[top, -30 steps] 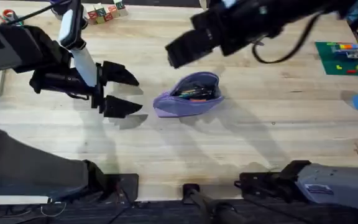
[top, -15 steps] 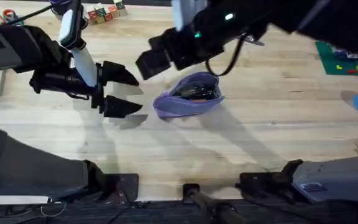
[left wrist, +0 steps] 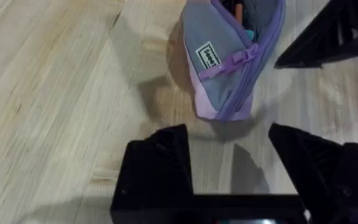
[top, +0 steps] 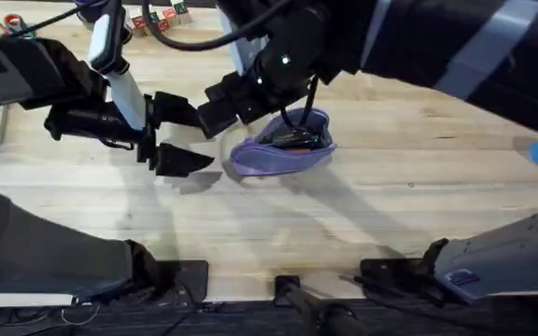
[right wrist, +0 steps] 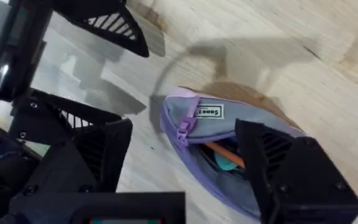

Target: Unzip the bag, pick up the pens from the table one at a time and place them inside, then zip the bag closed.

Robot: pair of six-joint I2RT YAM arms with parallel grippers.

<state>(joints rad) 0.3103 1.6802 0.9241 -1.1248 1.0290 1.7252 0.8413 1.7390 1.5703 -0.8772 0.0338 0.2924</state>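
Pale butcher-block planks run across the scene under even light, soft shadows pooling mid-surface. Coloured toy blocks [top: 157, 19] sit at the far left edge, red-handled scissors [top: 3, 23] in the far-left corner.

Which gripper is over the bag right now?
The right gripper, reaching across from the right, hangs open over the open bag's end. The left gripper, also open, waits on the table beside it.

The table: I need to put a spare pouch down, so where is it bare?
The table is bare between the bag and the arm bases. It is crowded around the bag, where the open left gripper and open right gripper converge.
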